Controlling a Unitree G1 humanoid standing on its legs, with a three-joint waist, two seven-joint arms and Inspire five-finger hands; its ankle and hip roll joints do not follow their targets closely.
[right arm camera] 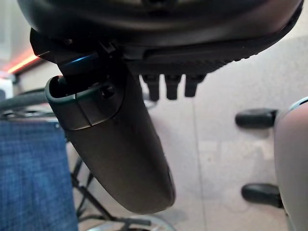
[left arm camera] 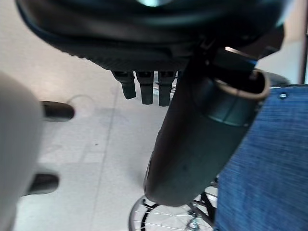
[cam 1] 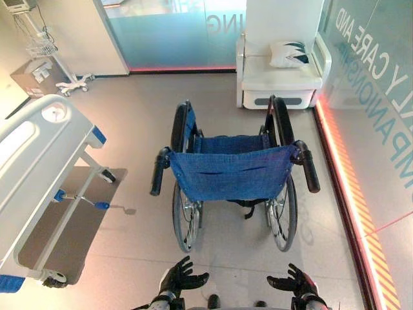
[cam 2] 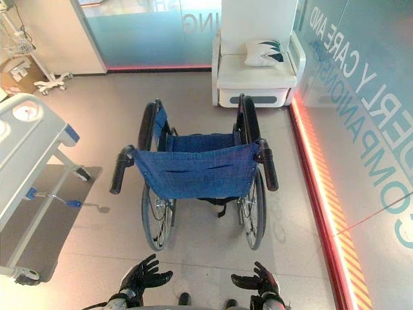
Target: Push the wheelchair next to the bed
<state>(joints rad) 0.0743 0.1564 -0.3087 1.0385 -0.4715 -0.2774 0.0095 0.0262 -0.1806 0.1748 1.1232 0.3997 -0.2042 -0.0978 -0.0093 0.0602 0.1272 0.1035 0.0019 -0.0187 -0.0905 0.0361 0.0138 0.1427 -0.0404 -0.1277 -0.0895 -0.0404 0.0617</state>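
Blue cloth forms the back of the wheelchair (cam 1: 232, 171), which stands mid-floor with its back to the robot, well apart from the bed (cam 1: 32, 148) at the floor's left edge. The eye views take in bed, chair and a white armchair (cam 1: 279, 71) at the far edge. The wrist views bring close the backrest cloth (left arm camera: 269, 159) and a spoked wheel (left arm camera: 163, 219). Left hand (cam 1: 181, 279) and right hand (cam 1: 293, 282) hang low behind the chair, fingers (left arm camera: 146, 89) spread and slack, grasping nothing, short of the black push handles (cam 1: 158, 173).
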